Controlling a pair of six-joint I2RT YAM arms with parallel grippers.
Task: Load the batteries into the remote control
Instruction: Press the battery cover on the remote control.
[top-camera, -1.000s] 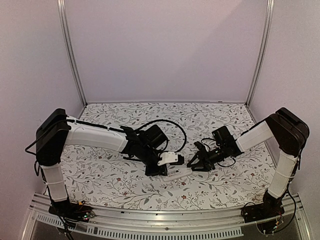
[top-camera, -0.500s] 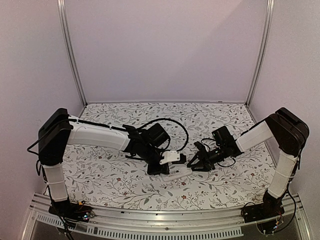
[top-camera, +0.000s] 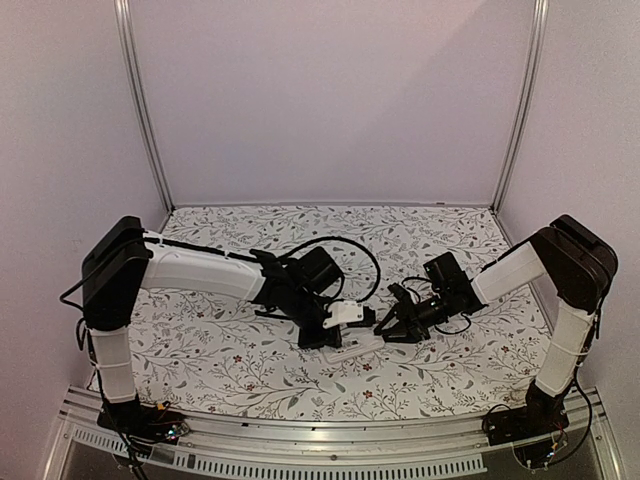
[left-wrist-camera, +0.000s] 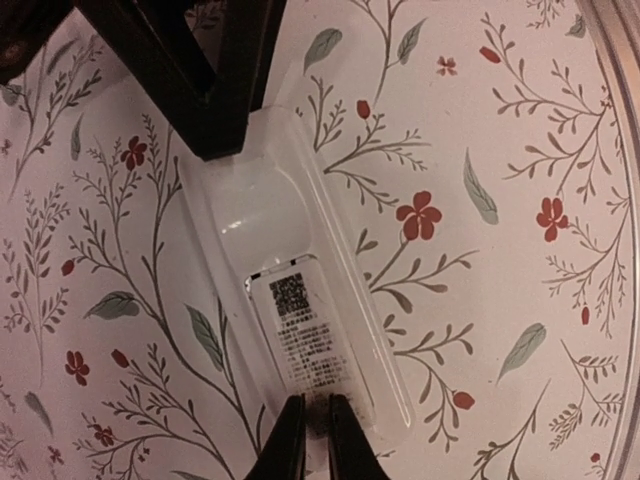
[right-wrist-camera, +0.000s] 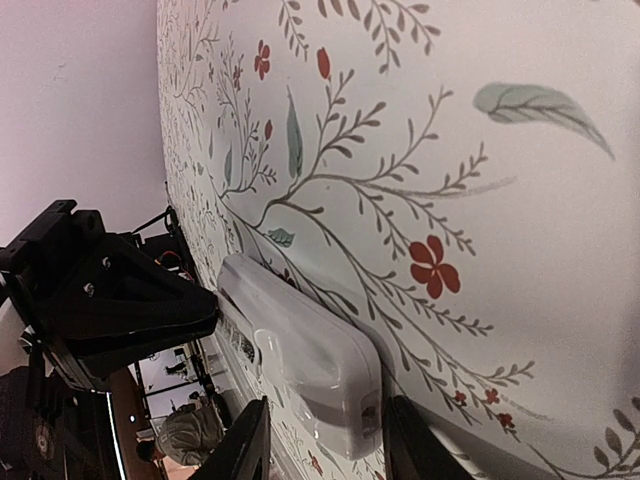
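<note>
The remote control (top-camera: 352, 350) lies back-up on the flowered cloth between the two arms. In the left wrist view its white back (left-wrist-camera: 300, 330) shows a printed label with a square code. My left gripper (left-wrist-camera: 310, 425) is shut with only a sliver between the tips, which rest on the near end of that back; from above it (top-camera: 322, 338) is at the remote's left end. My right gripper (right-wrist-camera: 330, 440) is part open around the remote's other end (right-wrist-camera: 320, 360). Its black fingers (left-wrist-camera: 215, 110) cover the far end in the left wrist view. The batteries are out of view.
Black cables (top-camera: 345, 250) loop over the cloth behind the left wrist. Metal posts (top-camera: 140, 110) and pale walls close in the table at the sides and back. A slotted metal rail (top-camera: 320, 440) runs along the front edge.
The left arm has shifted a little to the right, toward the remote, and its jaws have drawn closer together. The right arm and the remote have stayed in place.
</note>
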